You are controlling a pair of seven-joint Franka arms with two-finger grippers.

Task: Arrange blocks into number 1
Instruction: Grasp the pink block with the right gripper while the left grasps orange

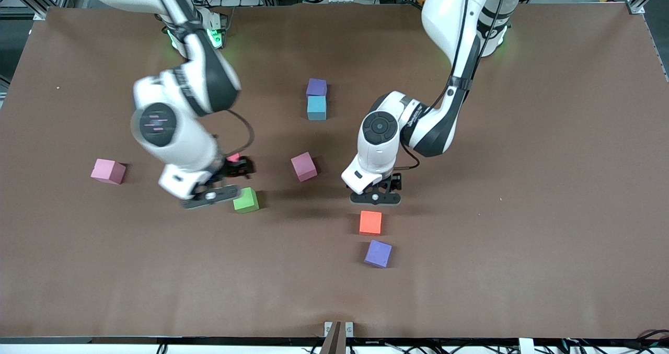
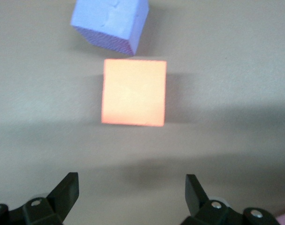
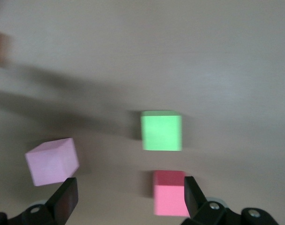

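On the tabletop (image 1: 522, 134), a purple block (image 1: 316, 87) touches a blue block (image 1: 316, 107) at its 6 o'clock: the numeral's start. The left gripper (image 1: 377, 191) hovers, fingers (image 2: 67, 190) apart and empty, with the orange block (image 1: 370, 222) at its 6 o'clock. A second purple block (image 1: 378, 253) sits just past that. The right gripper (image 1: 222, 184), fingers apart, hangs by the green block (image 1: 245, 200) and red block (image 1: 233, 157). The left gripper should centre over the orange block, square to its faces, then descend.

Eight blocks: two purple (image 1: 316, 87); two pink (image 1: 108, 171); one light blue (image 1: 316, 108); green (image 1: 245, 200); orange (image 1: 370, 222); red (image 1: 233, 157)
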